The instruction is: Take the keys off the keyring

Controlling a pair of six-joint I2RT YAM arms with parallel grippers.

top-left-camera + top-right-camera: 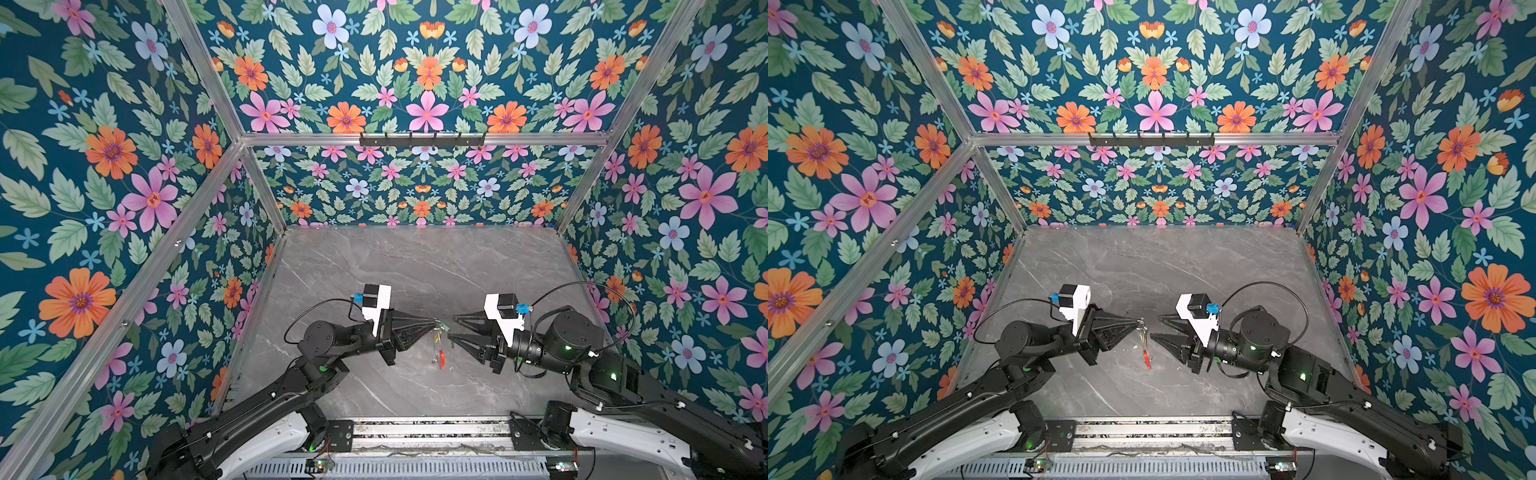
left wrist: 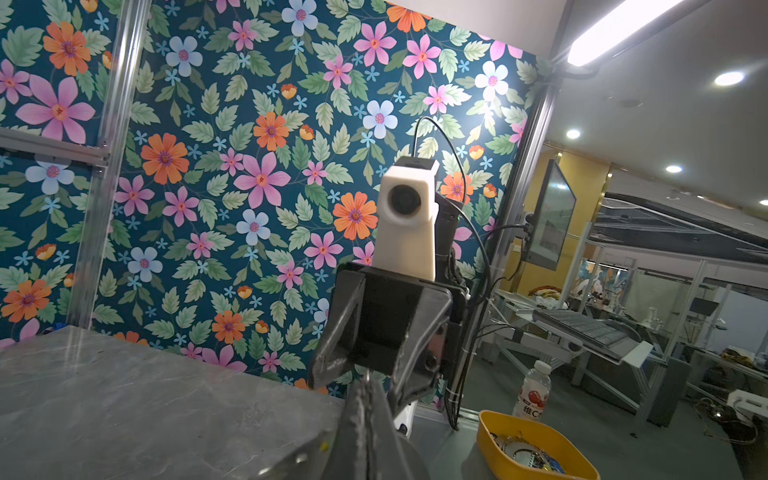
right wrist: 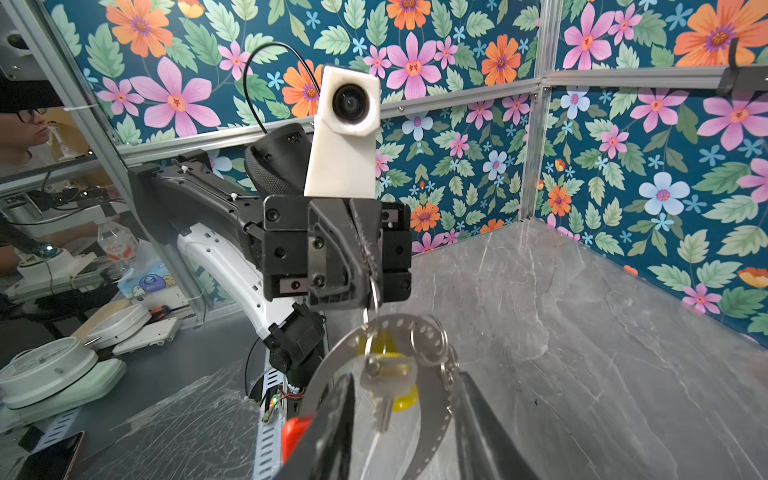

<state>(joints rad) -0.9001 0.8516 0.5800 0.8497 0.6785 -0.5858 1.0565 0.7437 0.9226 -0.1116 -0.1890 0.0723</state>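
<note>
Keyring: keyring [image 3: 401, 323], a perforated metal band, hangs in the air between the two grippers, over the near middle of the table [image 1: 415, 270]. The red sleeve [image 3: 293, 432] sits at its low end. The sleeve does not touch the table.
Keys: yellow-tagged key [image 3: 388, 376] dangles inside the hoop, blade down. Second key not made out.
Small loops: several are strung on the band near its top. One small loop [image 3: 374, 291] runs up into the left fingers.
Left gripper: left gripper [image 3: 369, 259] is pressed together, pinching that small loop. The whole bunch hangs from it.
Right gripper: right gripper [image 1: 451, 328] is spread, one finger either side of the yellow-tagged key, touching nothing that I can see.
Step in hand (my reading): close on the key, then work its loop off the band.
Grip: take the metal head of the key, not the plastic tag, which looks likely to slip or twist. Keep the band out of the bite.
Closing: go slowly, since the bunch hangs free and a nudge should set it swinging.
Anchor: the left pinch should stay firm and steady while the right does the moving.
Pull: slide along the band toward its opening, which is not seen here, rather than straight away from it.
Risk: a jerk could tear the loop from the left pinch and drop everything.
</note>
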